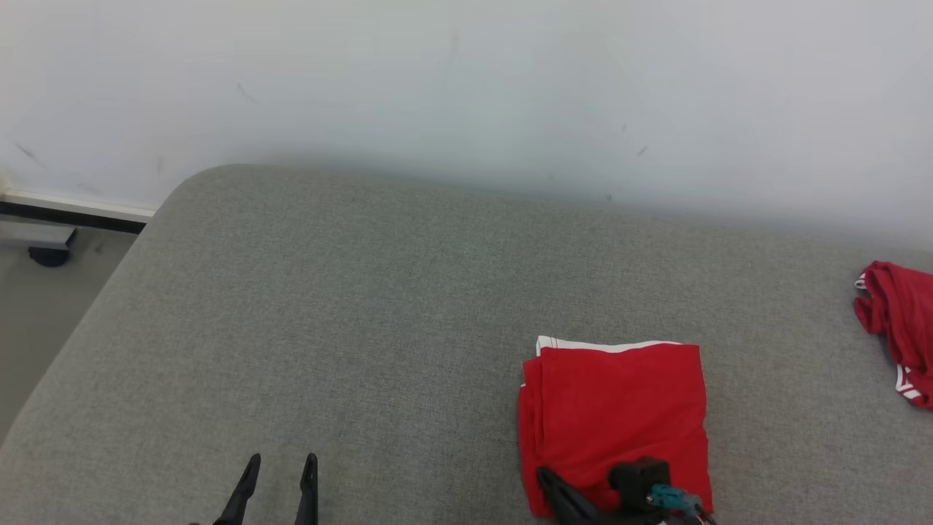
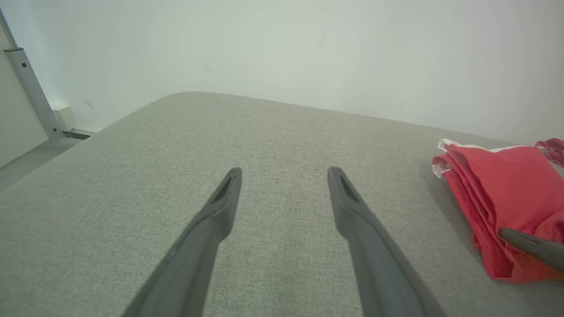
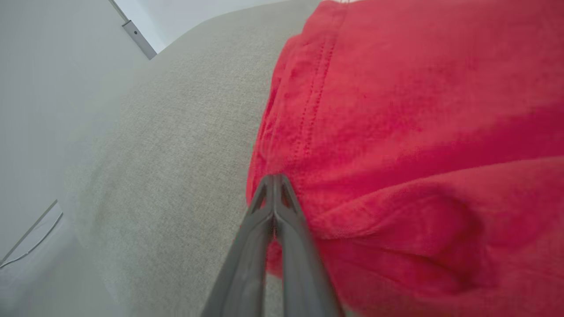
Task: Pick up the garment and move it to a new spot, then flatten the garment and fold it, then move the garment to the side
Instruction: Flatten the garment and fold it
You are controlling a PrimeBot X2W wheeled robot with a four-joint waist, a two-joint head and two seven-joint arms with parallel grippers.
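The garment (image 1: 616,408) is red with white trim, folded into a rough square on the grey cushioned surface (image 1: 328,306) at the near right. Its folded edge runs down the right wrist view (image 3: 396,110), and it lies right of the fingers in the left wrist view (image 2: 506,185). My right gripper (image 1: 543,472) is shut, its tips (image 3: 274,177) pressed together on the garment's near left corner; no cloth shows between them. My left gripper (image 1: 283,459) stands open over bare surface well to the garment's left, with nothing between its fingers (image 2: 284,171).
A second red garment with white trim (image 1: 900,328) lies crumpled at the far right edge. A pale wall backs the surface. The surface's rounded left corner drops to the floor (image 1: 44,306), where a metal frame (image 2: 31,88) stands.
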